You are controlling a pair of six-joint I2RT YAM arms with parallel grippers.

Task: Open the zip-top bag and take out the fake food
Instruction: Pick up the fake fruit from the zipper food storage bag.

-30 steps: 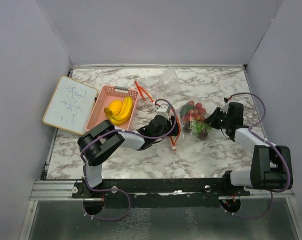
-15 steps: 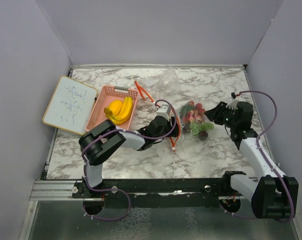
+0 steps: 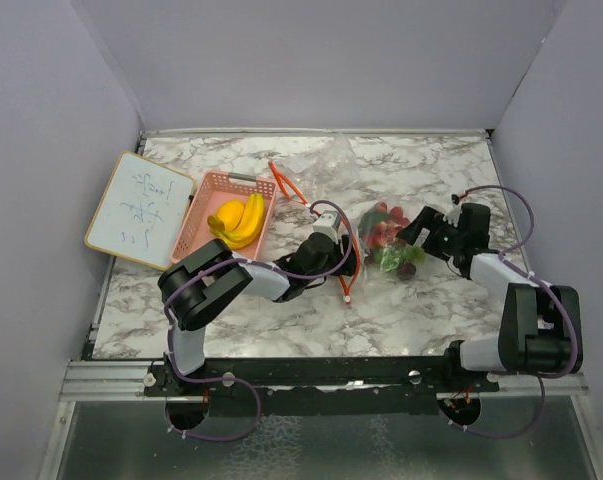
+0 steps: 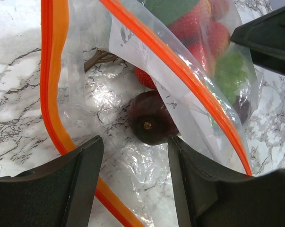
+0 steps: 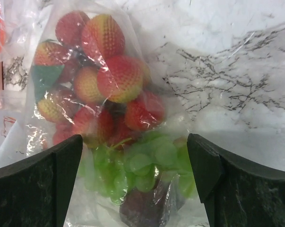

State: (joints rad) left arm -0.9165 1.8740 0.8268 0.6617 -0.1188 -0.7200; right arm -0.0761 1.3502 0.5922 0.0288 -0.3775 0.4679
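Both grippers are spread wide with nothing pinched between them: the left gripper hangs low over the mouth of the zip-top bag, its jaws apart on either side of the opening, while the right gripper has its jaws apart around the bag's closed, bulging end. On the marble worktop the bag lies about midway between the left and right edges, a little to the right, its mouth turned toward the left arm. My left wrist view shows the two orange zip strips running well apart from each other, so I judge the opening step done. Nearer the left edge sits the pink basket, and the yellow bananas lie inside it, clear of the bag, so I count that part of the fake food as removed. Everything else I can see is in the plastic: the right wrist view shows a heap of red strawberries packed toward the closed end, with a green cluster that looks like grapes just below them against the bag's wall. One dark purple piece rests just inside the mouth between the strips, nearest the left jaws. By my reckoning most of the emptying remains, and that purple piece looks the easiest thing to reach.
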